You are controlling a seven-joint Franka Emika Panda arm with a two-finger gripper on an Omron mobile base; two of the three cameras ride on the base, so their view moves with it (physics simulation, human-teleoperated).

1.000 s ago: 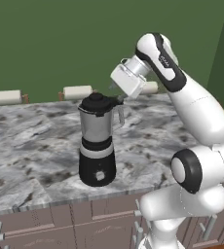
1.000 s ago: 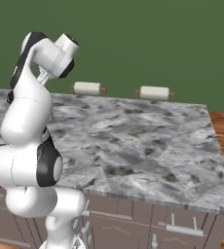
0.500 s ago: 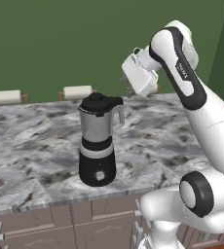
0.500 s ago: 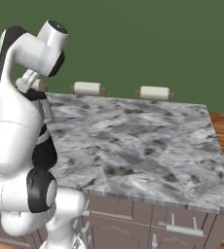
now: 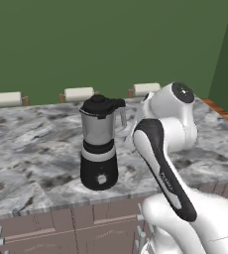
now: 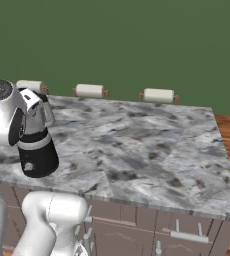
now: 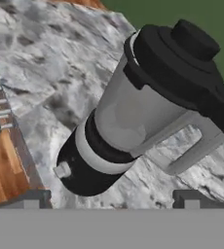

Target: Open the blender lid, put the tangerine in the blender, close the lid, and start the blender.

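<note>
The blender (image 5: 99,144) stands upright on the marble counter (image 5: 31,149), near its front edge, and in my left base view it sits just left of my own arm. Its black base rests flat on the stone with the small white button (image 5: 101,180) facing the front. Above the base come the silver band and then the grey metallic jar, whose side handle (image 5: 121,117) points toward my arm. The blender lid (image 5: 100,104) is seated on the jar, black and round with its raised knob on top.

In my hand view the blender (image 7: 133,116) lies tilted across the frame, lid (image 7: 182,58) to the upper right, base to the lower left, handle turned downward. My hand (image 7: 109,200) is spread wide: its two dark fingertips (image 7: 31,199) stand far apart at the bottom, touching nothing, with the blender's base between and beyond them.

From the right base view the blender (image 6: 36,145) is partly hidden behind my upper arm at the left edge.

Along the far edge of the counter, three white rolls on brown holders (image 6: 158,95) stand in a row against the green wall (image 5: 111,39). Grey cabinet fronts with handles (image 6: 187,235) run below the counter edge.
</note>
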